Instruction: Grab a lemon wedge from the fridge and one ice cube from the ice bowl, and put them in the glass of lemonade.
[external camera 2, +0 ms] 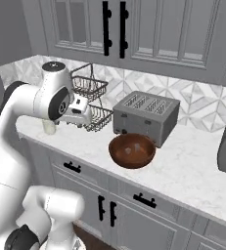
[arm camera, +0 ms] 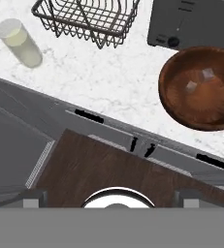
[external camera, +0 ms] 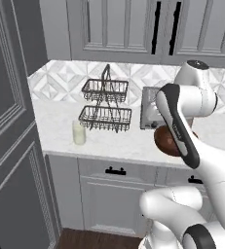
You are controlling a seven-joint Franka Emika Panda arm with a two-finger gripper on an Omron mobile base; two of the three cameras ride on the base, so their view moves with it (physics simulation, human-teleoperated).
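Brown and shiny, the ice bowl is set on the white marble counter, just in front of the grey toaster. Two small clear ice cubes are seen inside the bowl in the hand view. In the left base view the bowl is partly hidden behind the white arm.

The glass of lemonade is placed upright on the same counter, well apart from the bowl. It is filled with pale yellow drink. A black wire basket rack with two levels is found between the glass and the toaster. In the hand view the glass is seen at the top left and the bowl at the right.

The gripper is held up above the counter edge, pointed down, and nothing is held in it. Its jaws are spread wide apart. In the hand view the two dark finger tips are seen far from each other at the bottom, over the dark wood floor.

Grey cupboards with black handles are hung above the counter. A tall dark grey panel is seen at the left of the left base view.
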